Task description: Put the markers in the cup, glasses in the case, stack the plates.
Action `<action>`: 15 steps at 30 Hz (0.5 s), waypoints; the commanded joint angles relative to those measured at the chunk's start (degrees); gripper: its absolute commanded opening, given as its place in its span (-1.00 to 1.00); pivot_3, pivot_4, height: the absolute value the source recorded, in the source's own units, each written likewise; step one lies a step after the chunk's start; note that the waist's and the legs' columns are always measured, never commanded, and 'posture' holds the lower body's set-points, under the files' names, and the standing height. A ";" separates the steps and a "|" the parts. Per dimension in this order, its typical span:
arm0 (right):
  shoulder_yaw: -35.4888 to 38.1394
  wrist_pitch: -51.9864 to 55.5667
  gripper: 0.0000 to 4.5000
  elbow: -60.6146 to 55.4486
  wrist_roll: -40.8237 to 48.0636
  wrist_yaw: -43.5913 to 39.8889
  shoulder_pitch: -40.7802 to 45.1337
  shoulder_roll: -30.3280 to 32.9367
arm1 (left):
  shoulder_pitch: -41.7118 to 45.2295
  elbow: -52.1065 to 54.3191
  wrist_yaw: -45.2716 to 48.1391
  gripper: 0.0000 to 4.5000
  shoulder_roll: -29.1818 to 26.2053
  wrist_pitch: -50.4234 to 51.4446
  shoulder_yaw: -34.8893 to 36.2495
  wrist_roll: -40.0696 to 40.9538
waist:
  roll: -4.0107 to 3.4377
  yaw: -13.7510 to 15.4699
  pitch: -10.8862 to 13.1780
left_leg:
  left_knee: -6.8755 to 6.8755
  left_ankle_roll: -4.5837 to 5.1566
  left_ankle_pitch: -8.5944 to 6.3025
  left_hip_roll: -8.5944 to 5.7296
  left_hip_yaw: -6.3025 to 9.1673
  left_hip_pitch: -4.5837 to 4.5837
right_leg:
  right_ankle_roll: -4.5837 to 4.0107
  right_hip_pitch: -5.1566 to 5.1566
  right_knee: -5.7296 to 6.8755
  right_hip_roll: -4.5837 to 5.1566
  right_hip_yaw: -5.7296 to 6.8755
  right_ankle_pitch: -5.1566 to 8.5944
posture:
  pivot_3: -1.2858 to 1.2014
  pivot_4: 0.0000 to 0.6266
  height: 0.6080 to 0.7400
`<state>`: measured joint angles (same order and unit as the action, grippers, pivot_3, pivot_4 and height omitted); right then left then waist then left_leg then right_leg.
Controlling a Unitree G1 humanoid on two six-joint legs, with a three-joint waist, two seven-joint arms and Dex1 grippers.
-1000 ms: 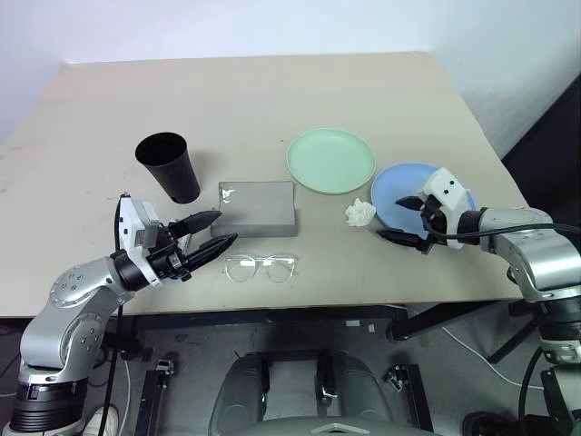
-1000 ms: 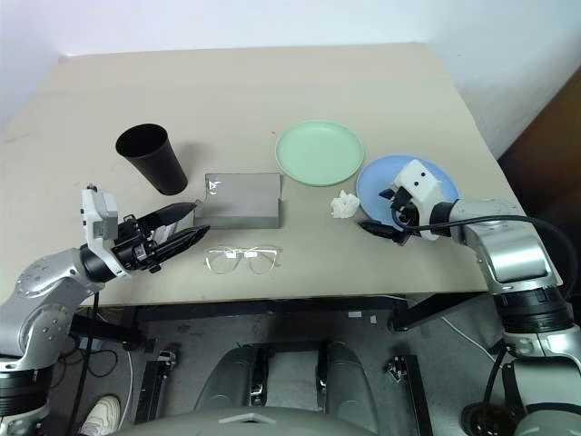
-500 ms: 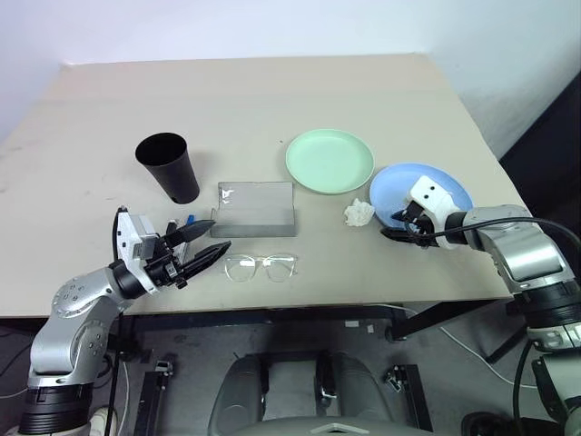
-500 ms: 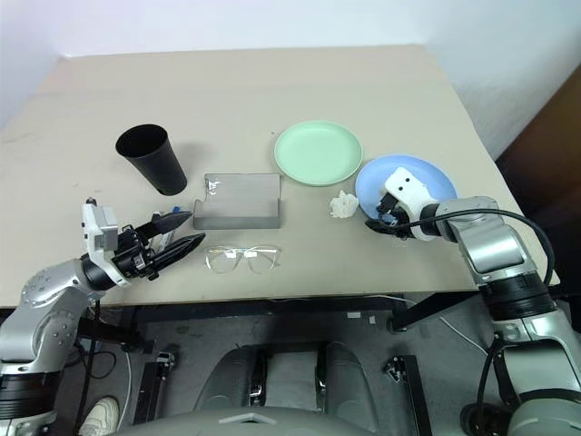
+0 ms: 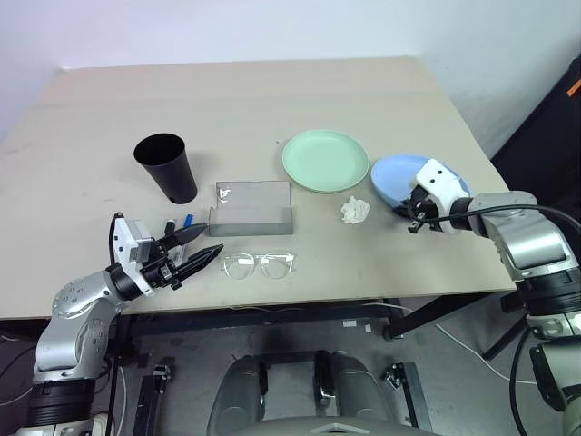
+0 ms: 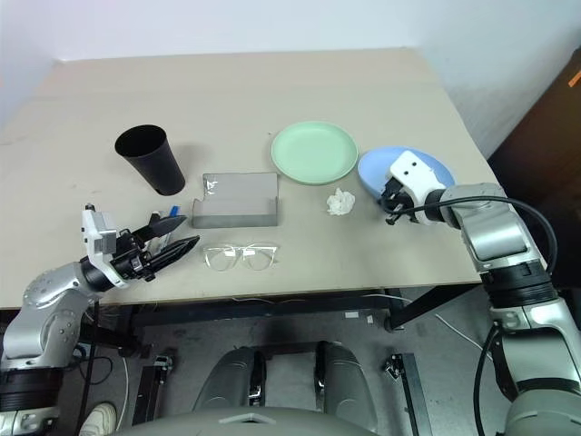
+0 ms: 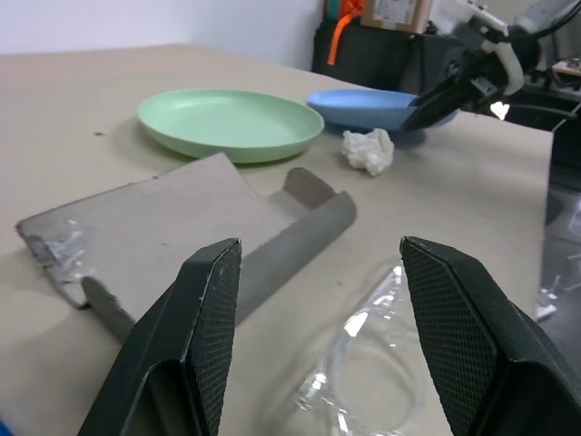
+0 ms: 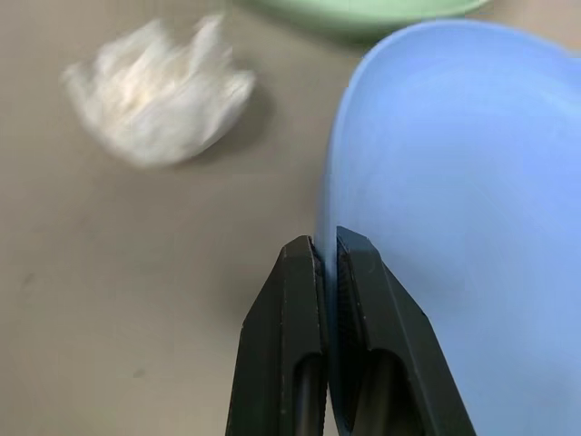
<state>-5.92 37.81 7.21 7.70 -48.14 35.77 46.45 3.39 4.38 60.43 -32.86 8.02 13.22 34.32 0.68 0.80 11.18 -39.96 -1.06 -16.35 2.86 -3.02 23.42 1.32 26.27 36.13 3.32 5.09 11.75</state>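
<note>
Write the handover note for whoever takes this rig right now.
Right end effector: shut on the rim of the light blue round plate, tilting it beside the pale mint green plate.
Left end effector: open, level, near the clear-framed glasses.
Grey case lies open.
Markers: by the tall black cup.
Nothing is finished. Left: stack plates, case the glasses, cup the markers.

It looked like a lab or test room — a plain beige table (image 5: 272,100) against bare white walls (image 5: 272,27), loose cables (image 6: 454,341) trailing over the grey floor (image 6: 300,400) beneath.
</note>
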 commanded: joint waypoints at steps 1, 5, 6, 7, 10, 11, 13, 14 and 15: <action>3.70 -3.63 -0.99 -0.47 -0.37 1.14 4.24 1.04 | 1.60 -1.01 1.03 0.31 -0.08 -1.33 0.30 -0.11 | 0.00 -0.08 0.00 | 0.02 0.00 0.00 -0.01 -0.06 0.01 | 0.02 0.04 0.00 -0.01 -0.04 0.00 | 0.03 -0.52 0.85; 1.78 -5.25 -0.99 2.07 -3.17 2.54 9.83 0.29 | 1.85 -2.22 1.82 0.31 -0.13 -2.09 0.29 -0.32 | -0.01 -0.32 0.00 | 0.15 0.04 -0.03 0.00 -0.21 0.03 | 0.22 0.18 -0.01 -0.08 -0.15 -0.09 | 0.03 -0.52 0.85; 1.28 -5.83 -0.99 2.81 -3.71 3.02 11.43 -0.50 | 1.62 -2.32 1.98 0.31 -0.12 -2.37 0.27 -0.41 | -0.02 -0.41 0.01 | 0.18 0.04 -0.02 0.01 -0.22 0.02 | 0.22 0.20 -0.01 -0.10 -0.17 -0.09 | 0.03 -0.52 0.85; 0.98 -6.39 -0.99 3.53 -4.04 3.23 12.48 -1.08 | 1.57 -2.42 2.03 0.31 -0.10 -2.55 0.20 -0.50 | -0.02 -0.40 0.01 | 0.21 0.05 -0.02 0.02 -0.24 0.01 | 0.22 0.24 0.01 -0.11 -0.18 -0.09 | 0.03 -0.52 0.85; -1.52 -9.35 -0.99 5.67 -4.06 2.77 16.56 -6.51 | 0.81 -1.51 1.35 0.31 0.26 -2.56 0.10 -0.54 | -0.02 -0.61 0.01 | 0.24 0.05 -0.02 0.10 -0.21 -0.04 | 0.21 0.23 0.02 -0.21 -0.18 -0.09 | 0.03 -0.52 0.85; -2.29 -10.56 -0.99 6.63 -4.27 2.36 17.55 -8.12 | 0.64 -1.24 1.13 0.31 0.36 -2.54 0.04 -0.56 | -0.02 -0.90 0.01 | 0.25 0.05 -0.02 0.12 -0.22 -0.06 | 0.20 0.23 0.03 -0.25 -0.22 -0.10 | 0.03 -0.52 0.85; -4.54 -14.32 -0.99 11.62 -6.18 2.89 20.66 -12.66 | 0.46 -0.21 0.44 0.31 0.62 -2.27 -0.22 -0.62 | -0.02 -1.45 0.01 | 0.25 0.05 -0.02 0.19 -0.21 -0.08 | 0.18 0.23 0.05 -0.36 -0.26 -0.12 | 0.03 -0.52 0.85; -5.29 -15.91 -0.99 14.63 -6.93 3.51 22.32 -14.94 | 0.49 0.35 0.04 0.31 0.73 -1.99 -0.33 -0.58 | -0.02 -1.52 0.01 | 0.25 0.05 -0.02 0.21 -0.20 -0.09 | 0.16 0.23 0.06 -0.39 -0.26 -0.15 | 0.03 -0.52 0.85; -6.08 -17.59 -0.99 17.76 -7.70 4.09 23.85 -16.99 | 0.58 0.81 -0.35 0.31 0.83 -1.73 -0.46 -0.60 | -0.02 -1.55 0.01 | 0.25 0.05 -0.02 0.23 -0.20 -0.09 | 0.13 0.24 0.08 -0.41 -0.26 -0.17 | 0.03 -0.52 0.85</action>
<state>-12.04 23.51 22.52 1.31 -45.17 56.48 30.25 3.96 2.88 60.67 -31.87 6.74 12.19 33.73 0.66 -0.75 11.20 -39.71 -1.00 -16.36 3.10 -3.21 23.34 1.27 26.51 36.22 2.90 4.82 11.47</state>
